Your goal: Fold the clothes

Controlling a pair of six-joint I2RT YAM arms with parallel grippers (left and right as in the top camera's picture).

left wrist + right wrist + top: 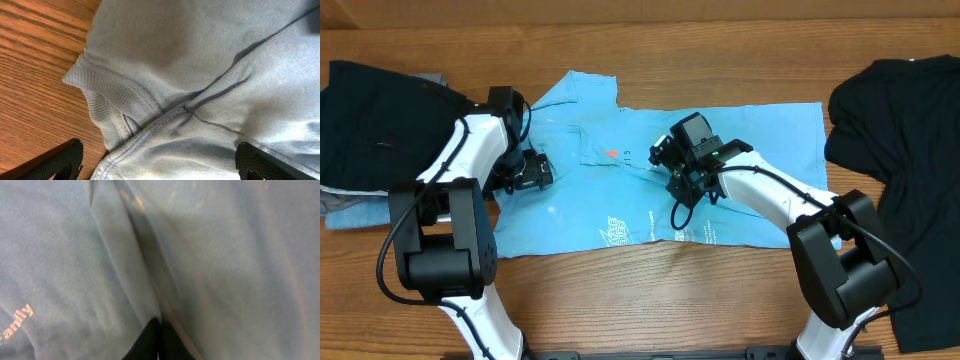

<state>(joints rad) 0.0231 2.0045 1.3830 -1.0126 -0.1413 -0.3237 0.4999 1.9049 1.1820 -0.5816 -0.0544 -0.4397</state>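
The clothes, a light sky-blue T-shirt point(620, 190) with white print near its front hem and a small red mark, lie spread flat on the wooden table. My left gripper point(532, 174) hovers open over the shirt's left part. In the left wrist view its fingertips point(55, 165) stand wide apart above a ribbed, stitched edge of the shirt point(150, 125), holding nothing. My right gripper point(674, 176) is down on the shirt's middle. In the right wrist view it point(159, 340) is shut, pinching a raised ridge of the blue fabric point(145, 245).
A plain black shirt point(910, 150) lies loose at the table's right end. A pile of black, grey and dull-blue folded garments point(370, 125) sits at the left end. Bare wood point(650, 290) shows in front of the shirt, between the two arm bases.
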